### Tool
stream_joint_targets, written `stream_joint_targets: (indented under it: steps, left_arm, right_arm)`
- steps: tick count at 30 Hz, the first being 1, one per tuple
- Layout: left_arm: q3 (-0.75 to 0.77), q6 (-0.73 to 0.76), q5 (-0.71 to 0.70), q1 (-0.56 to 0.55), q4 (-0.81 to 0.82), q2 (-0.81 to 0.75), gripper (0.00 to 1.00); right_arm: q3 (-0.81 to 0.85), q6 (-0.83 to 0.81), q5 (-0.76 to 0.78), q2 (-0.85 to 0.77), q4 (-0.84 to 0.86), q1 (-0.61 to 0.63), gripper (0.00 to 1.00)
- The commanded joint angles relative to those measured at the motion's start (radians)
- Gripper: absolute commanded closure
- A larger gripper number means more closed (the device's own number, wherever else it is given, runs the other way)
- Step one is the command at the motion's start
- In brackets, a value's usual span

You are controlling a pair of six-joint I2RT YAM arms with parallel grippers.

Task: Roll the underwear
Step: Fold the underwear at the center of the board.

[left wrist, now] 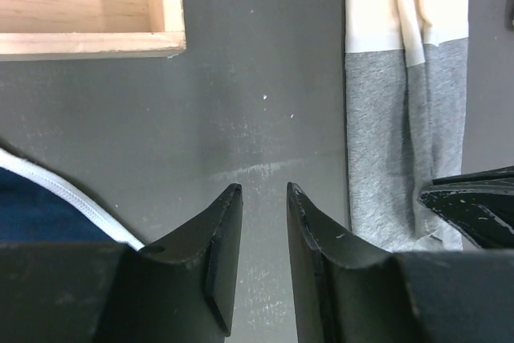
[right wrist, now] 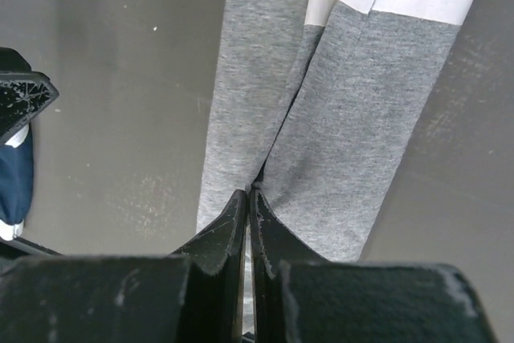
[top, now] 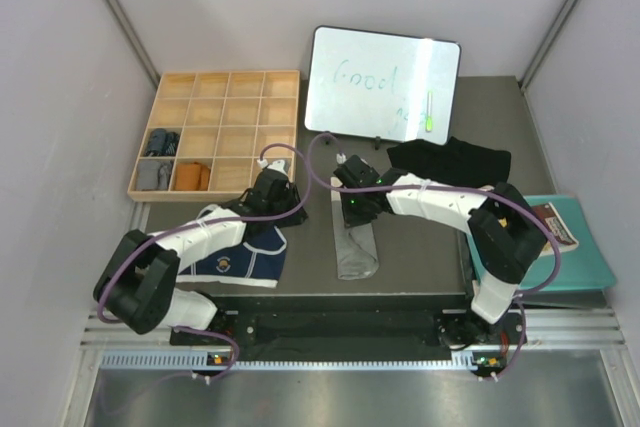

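Note:
The grey underwear point(top: 358, 252) lies folded into a long narrow strip at the table's middle. Its cream waistband is at the top of the right wrist view point(right wrist: 321, 94) and of the left wrist view point(left wrist: 405, 102). My right gripper point(top: 356, 213) point(right wrist: 248, 192) is shut, its tips pinching a fold of the grey cloth. My left gripper point(top: 292, 209) point(left wrist: 263, 190) is open and empty over bare table, left of the strip. The navy underwear point(top: 245, 257) point(left wrist: 32, 214) lies flat under the left arm. The black underwear point(top: 450, 160) lies at the back right.
A wooden compartment tray point(top: 200, 194) point(left wrist: 88, 42) stands at the back left with rolled grey and orange items in it. A whiteboard point(top: 380, 82) leans at the back. A teal box point(top: 575, 257) with a booklet sits at the right edge.

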Motion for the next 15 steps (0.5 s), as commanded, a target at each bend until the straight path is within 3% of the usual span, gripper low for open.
stream_joint_targets:
  steps: [1,15]
  left_arm:
    - [-0.008,0.002,0.021,0.006,0.053,-0.032,0.66]
    - [-0.012,0.003,0.032,0.012,0.059,-0.035,0.66]
  right_arm:
    - [0.058,0.017,0.011,0.030,0.006,0.031,1.00]
    - [0.113,0.035,0.010,0.077,0.011,0.069,1.00]
